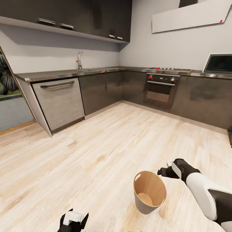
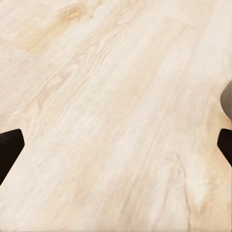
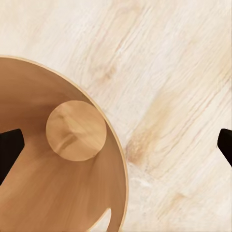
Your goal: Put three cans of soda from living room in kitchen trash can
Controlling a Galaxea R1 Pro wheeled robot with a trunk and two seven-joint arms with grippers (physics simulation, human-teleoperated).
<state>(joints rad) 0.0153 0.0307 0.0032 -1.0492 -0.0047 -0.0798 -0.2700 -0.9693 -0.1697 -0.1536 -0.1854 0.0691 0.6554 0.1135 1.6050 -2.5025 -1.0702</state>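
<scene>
The left gripper (image 1: 73,221) sits at 6 o'clock in the head view, low over the wood floor (image 1: 80,154); in the left wrist view its two dark fingertips (image 2: 9,147) stand wide apart with bare planks between them. One bin (image 1: 149,192), grey outside and orange-brown inside, stands upright on the floor at about 5 o'clock. The right gripper (image 1: 165,170) hovers just beside its rim at 4 o'clock. From the right wrist view, the fingers (image 3: 8,147) are spread, one over the bin (image 3: 58,193), whose round bottom looks bare. At 12 o'clock run dark cabinets, one dishwasher (image 1: 59,101), one tap (image 1: 79,60) and one oven (image 1: 162,90). No writing is legible.
</scene>
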